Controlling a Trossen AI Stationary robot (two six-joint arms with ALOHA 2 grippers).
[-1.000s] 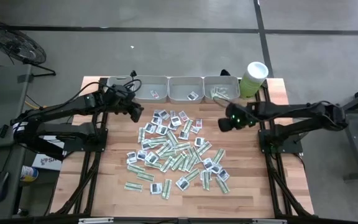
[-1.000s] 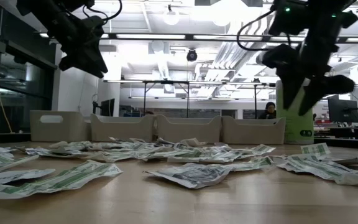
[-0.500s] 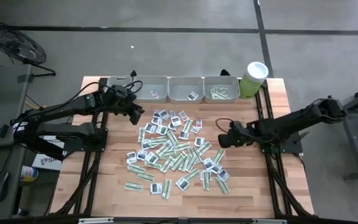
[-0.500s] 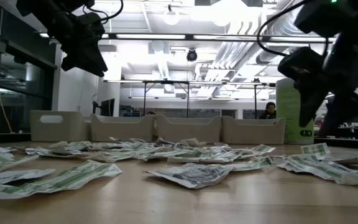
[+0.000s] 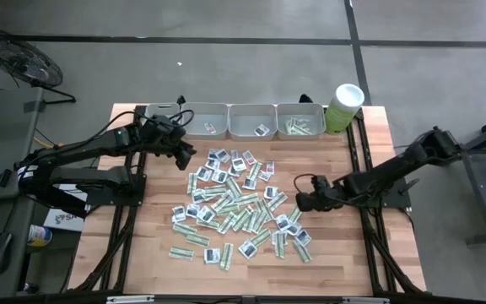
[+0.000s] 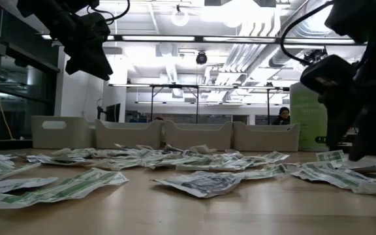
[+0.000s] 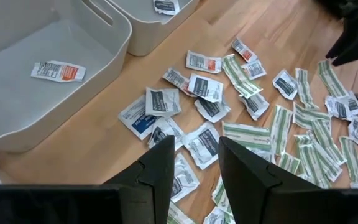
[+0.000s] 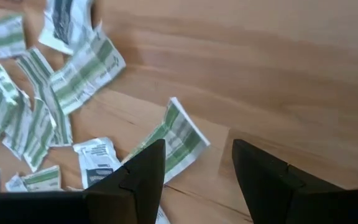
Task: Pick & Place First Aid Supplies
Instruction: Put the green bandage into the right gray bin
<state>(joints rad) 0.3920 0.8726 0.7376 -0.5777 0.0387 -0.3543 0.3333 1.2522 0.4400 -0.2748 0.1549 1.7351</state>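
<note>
The first aid supplies (image 5: pixel 239 203) lie as a loose pile of several flat sachets on the middle of the wooden table: green-white strips and squarish white ones with dark marks. My left gripper (image 5: pixel 184 156) hangs open above the pile's far left corner, and its wrist view shows nothing between the fingers of that gripper (image 7: pixel 196 146). My right gripper (image 5: pixel 299 201) is open, low over the table at the pile's right edge. In its wrist view a green-white strip (image 8: pixel 176 140) lies flat just ahead of the right gripper (image 8: pixel 199 149), untouched.
Three grey trays (image 5: pixel 252 121) stand in a row along the far edge, the rightmost with several sachets inside, the two next to it with one each. A pale green tub with a white lid (image 5: pixel 344 107) stands to their right. Bare wood (image 5: pixel 344 236) shows right of the pile and along the near edge.
My right gripper has swung from beside the rightmost tray toward the table's near edge and come down, turning as it went, to the pile's right edge. It has stayed open. The sachets lie as before.
</note>
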